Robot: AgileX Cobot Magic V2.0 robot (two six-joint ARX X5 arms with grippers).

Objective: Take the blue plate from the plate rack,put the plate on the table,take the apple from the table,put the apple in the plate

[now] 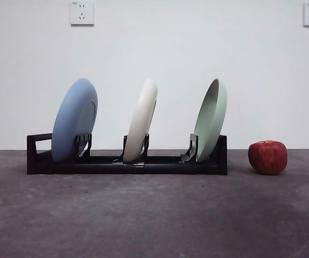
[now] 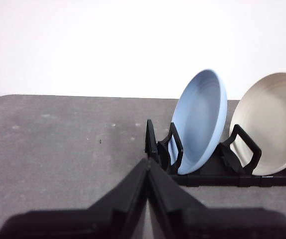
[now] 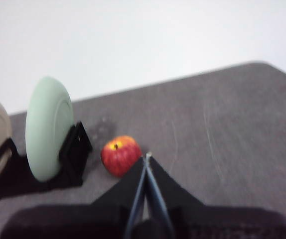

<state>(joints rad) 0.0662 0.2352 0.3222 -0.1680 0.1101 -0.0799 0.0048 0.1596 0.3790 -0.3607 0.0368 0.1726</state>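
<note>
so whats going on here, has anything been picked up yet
Nothing is being handled yet. The blue plate stands on edge at one end of the plate rack, with a cream-white plate in the middle and a pale green plate at the other end. The apple sits on the table just beyond the green plate's end of the rack. The left gripper is shut and empty, facing the blue plate; the right gripper is shut and empty, well back from the apple.
</note>
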